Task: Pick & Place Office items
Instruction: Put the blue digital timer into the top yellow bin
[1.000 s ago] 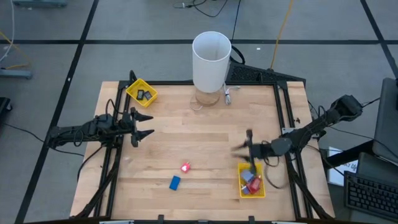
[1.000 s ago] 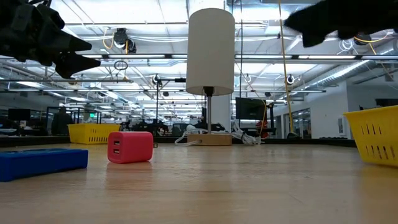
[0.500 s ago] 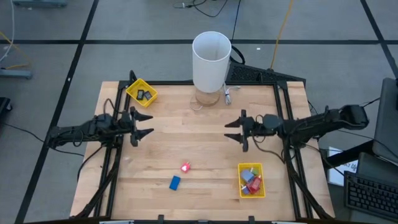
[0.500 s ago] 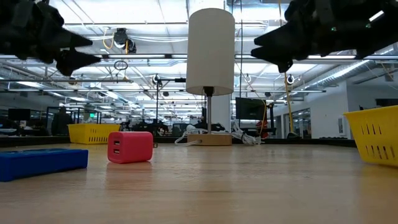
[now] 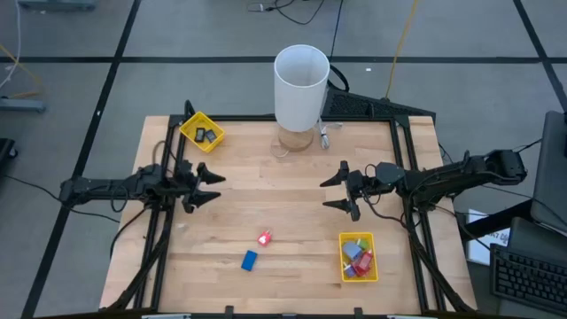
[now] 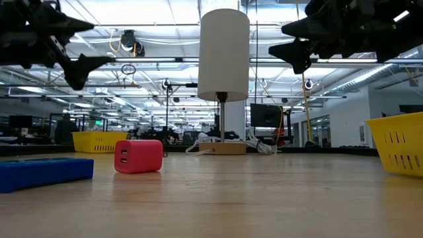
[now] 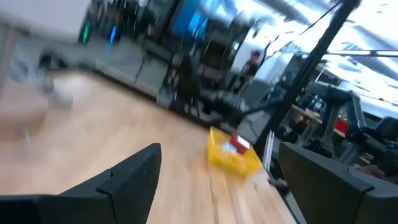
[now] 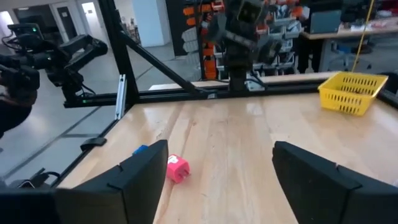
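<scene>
Small red block with two slots on its face, plain in the low view only; flat blue piece just beside it. Both on bare tabletop, nearer the camera than either hand, between the two. Left hand held above the wood, fingers apart, empty. Right hand likewise spread, empty. More red and blue pieces in yellow tray, just below right hand in high view; contents hidden in low view.

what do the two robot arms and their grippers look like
Both arms are dark, slim and jointed, with thin black cables trailing along them. The left gripper and right gripper each end in two pointed black fingers, broad and wedge-shaped up close. No markings show.
</scene>
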`<action>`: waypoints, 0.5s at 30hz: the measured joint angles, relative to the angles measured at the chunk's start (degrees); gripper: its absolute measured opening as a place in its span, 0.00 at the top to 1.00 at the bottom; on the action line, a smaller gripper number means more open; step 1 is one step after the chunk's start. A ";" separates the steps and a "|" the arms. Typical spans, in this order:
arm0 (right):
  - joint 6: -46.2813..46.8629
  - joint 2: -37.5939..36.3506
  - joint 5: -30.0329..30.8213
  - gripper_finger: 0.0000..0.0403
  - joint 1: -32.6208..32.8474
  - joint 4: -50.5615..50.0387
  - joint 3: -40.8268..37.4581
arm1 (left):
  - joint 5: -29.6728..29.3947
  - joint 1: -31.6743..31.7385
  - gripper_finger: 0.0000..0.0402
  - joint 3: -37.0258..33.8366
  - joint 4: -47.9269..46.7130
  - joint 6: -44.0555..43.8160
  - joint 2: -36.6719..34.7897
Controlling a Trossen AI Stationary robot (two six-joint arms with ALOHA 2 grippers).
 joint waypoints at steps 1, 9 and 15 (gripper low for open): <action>-0.55 -0.48 0.00 0.31 -0.03 -0.17 0.00 | -0.28 -0.50 0.20 -0.01 -0.01 -1.68 1.51; -1.11 -2.55 0.07 0.33 -0.07 -0.53 -0.02 | -13.55 -3.31 0.25 -0.04 1.38 -9.52 12.16; -1.12 -2.53 0.09 0.33 -0.07 -1.02 -0.02 | -8.54 -7.30 0.27 -0.07 10.78 -9.94 20.88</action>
